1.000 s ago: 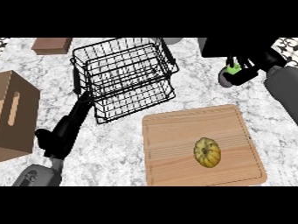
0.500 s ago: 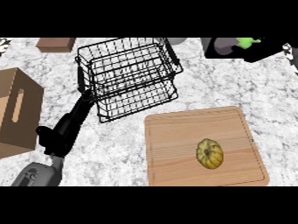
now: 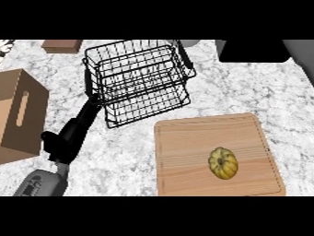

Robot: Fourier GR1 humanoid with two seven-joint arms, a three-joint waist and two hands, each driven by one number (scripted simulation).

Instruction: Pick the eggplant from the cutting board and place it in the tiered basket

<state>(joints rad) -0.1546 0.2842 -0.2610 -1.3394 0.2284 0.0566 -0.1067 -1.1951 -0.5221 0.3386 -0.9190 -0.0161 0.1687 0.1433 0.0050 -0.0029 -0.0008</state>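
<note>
Left hand [image 3: 69, 138] lies flat and low over the tabletop [image 3: 125, 166], fingers [image 3: 91, 103] straight and stretched away from the grey forearm [image 3: 43, 183], holding nothing. Their tips reach the near left corner of the basket, though whether they touch the wire I cannot tell. Right hand [image 3: 253, 50] is out of view, and only its grey forearm [image 3: 312, 69] shows. How far it is open I cannot tell, nor whether the eggplant is inside it, since no eggplant can be seen. Marble tabletop runs under everything. To the right of the left hand, and well apart from it, lies the wooden board [image 3: 193, 147], square to the near edge. Just beyond the left fingertips stands the black wire basket [image 3: 139, 78], its tiers tilted toward the right hand. To the left of the left hand sits the box [image 3: 9, 120], brown with a slot handle. On the board, toward its near right part, rests a yellow ribbed squash [image 3: 223, 162]. Far beyond the left hand, past the box, is a small brown block [image 3: 62, 45].
</note>
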